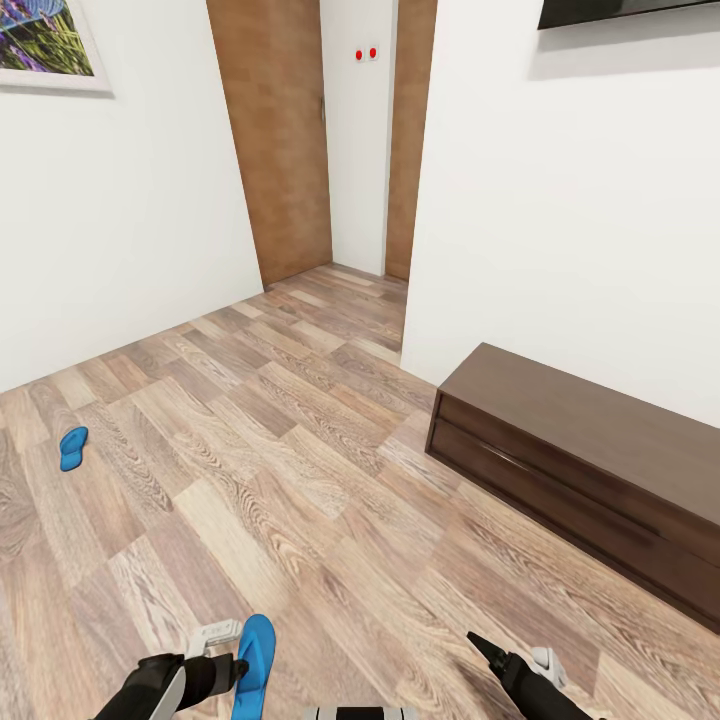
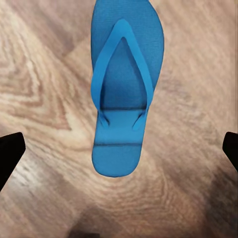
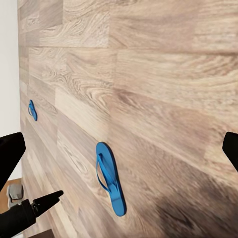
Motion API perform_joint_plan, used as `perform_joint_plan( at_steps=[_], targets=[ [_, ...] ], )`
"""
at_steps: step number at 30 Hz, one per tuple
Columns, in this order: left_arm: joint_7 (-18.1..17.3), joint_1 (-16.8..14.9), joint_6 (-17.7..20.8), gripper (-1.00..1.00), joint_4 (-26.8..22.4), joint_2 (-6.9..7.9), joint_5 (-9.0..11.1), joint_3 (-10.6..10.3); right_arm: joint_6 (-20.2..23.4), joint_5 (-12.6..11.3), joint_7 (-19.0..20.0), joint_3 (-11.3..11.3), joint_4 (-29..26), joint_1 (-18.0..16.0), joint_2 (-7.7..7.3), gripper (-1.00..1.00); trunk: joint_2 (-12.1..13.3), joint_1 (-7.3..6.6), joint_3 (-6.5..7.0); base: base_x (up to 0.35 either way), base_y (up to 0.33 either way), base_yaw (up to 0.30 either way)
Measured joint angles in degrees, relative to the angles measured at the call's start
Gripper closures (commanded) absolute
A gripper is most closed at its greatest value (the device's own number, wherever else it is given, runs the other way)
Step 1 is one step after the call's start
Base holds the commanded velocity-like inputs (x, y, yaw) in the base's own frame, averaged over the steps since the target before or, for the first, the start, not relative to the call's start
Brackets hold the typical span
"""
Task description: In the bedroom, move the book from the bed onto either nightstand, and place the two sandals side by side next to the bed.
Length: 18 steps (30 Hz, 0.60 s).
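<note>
One blue sandal (image 1: pixel 254 665) lay flat on the wood-plank floor (image 1: pixel 300 470), strap side up, directly beneath the left gripper (image 1: pixel 225 655), whose jaws stood wide apart either side of it and held nothing. The second sandal (image 1: pixel 73 447) lay well apart from the first, nearer the white wall (image 1: pixel 120 220). The right gripper (image 1: pixel 490 650) hovered beside the first sandal, its jaws also spread and empty. A long dark cabinet (image 1: pixel 590 470) stood beyond it.

One bright blue sandal (image 1: pixel 254 660) lies flat on the wood floor (image 1: pixel 330 500) with its straps facing up. The other blue sandal (image 1: pixel 72 447) lies flat too, well apart from it, near the white wall (image 1: pixel 120 220).
</note>
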Motion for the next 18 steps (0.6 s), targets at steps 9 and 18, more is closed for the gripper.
perform_joint_plan(
  at_steps=[9, 18],
  targets=[
    [-0.3, 0.0, -0.1, -1.0, 0.1, -0.08, 0.0, 0.0, 0.0, 0.0, 0.3, -0.1, 0.0, 0.0, 0.0, -1.0, 0.0, 0.0, 0.0, 0.0, 0.0, 0.0],
    [-0.3, 0.0, -0.2, -1.0, 0.1, -0.1, -0.1, 0.0, 0.0, 0.0, 0.4, -0.1, 0.0, 0.0, 0.0, -1.0, 0.0, 0.0, 0.0, 0.0, 0.0, 0.0]
  ],
)
